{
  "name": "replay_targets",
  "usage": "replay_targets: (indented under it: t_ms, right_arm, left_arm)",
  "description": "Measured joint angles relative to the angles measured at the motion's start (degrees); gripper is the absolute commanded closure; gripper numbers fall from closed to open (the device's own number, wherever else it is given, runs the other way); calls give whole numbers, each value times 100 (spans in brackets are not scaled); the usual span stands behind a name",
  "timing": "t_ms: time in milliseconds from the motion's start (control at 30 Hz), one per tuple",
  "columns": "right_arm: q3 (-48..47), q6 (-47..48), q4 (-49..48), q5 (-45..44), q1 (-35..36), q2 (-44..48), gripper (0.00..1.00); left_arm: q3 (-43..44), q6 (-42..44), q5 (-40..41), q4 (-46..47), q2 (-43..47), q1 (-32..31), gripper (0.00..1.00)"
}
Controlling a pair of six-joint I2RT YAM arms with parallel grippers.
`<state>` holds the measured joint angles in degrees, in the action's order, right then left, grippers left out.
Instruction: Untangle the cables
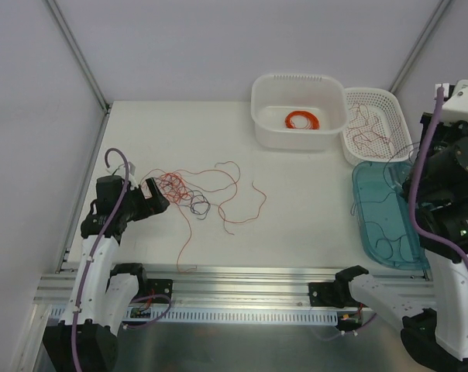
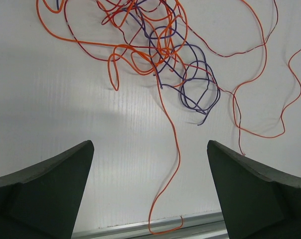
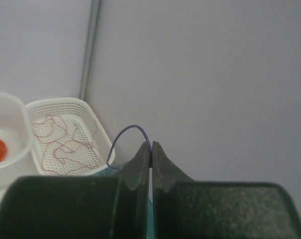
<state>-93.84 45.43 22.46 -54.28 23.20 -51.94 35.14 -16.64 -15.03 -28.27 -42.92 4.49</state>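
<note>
The cables (image 1: 189,194) lie as a loose tangle of orange, red and purple strands on the white table, left of centre. My left gripper (image 1: 153,198) sits at the tangle's left edge. In the left wrist view it (image 2: 149,144) is open wide with nothing gripped. The tangle (image 2: 155,45) lies ahead of it, and one orange strand (image 2: 176,149) trails down between the fingers to the table's metal edge. My right gripper (image 3: 150,149) is raised at the far right, shut on a thin purple cable (image 3: 128,130) that arches out from its tips.
At the back stands a white tub (image 1: 265,116) holding a neat orange coil (image 1: 303,120). Right of it is a white perforated basket (image 1: 389,101) with red wires. A teal tray (image 1: 367,209) with dark wires lies at the right edge, below the right arm.
</note>
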Motion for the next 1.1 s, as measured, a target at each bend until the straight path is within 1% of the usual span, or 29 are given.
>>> replay_targets:
  t_ms: [100, 333, 533, 700, 800, 833, 900, 933, 967, 1000, 1033, 1100]
  right_arm:
    - [155, 96, -168, -44, -538, -114, 99]
    - [1014, 90, -494, -59, -1537, -138, 99]
    - [1700, -623, -446, 52, -2459, -175, 99]
    - [2142, -1873, -20, 479, -3467, -452, 99]
    - [2476, -2850, 365, 999, -4151, -743, 91]
    - [2581, -3171, 520, 1196, -4325, -855, 78]
    - [2730, -3694, 800, 1517, -4599, -1106, 60]
    - [2796, -3917, 942, 1681, -4684, -1248, 45]
    - [2855, -4107, 1067, 1834, -4747, -1360, 38]
    - [2922, -4236, 1174, 1985, -4771, -1434, 32]
    - [2994, -4336, 1272, 2155, -4782, -1462, 24]
    - [3023, -4441, 1436, 2465, -4784, -1453, 20]
  left_arm:
    - [-70, 4, -4, 13, 57, -48, 1]
    - [-122, 22, 7, 76, -24, -192, 1]
    - [-133, 59, 61, 136, -37, -304, 1]
    - [-136, 81, 133, 199, 22, -382, 1]
    - [-138, 83, 225, 229, 101, -496, 1]
    - [-138, 83, 232, 232, 125, -544, 1]
    - [-140, 83, 258, 234, 160, -605, 1]
    - [-142, 83, 264, 236, 170, -614, 1]
    - [-144, 83, 289, 236, 175, -636, 1]
    - [-151, 83, 317, 243, 175, -638, 1]
    - [-160, 83, 337, 245, 175, -645, 1]
    - [-168, 83, 365, 243, 175, -664, 1]
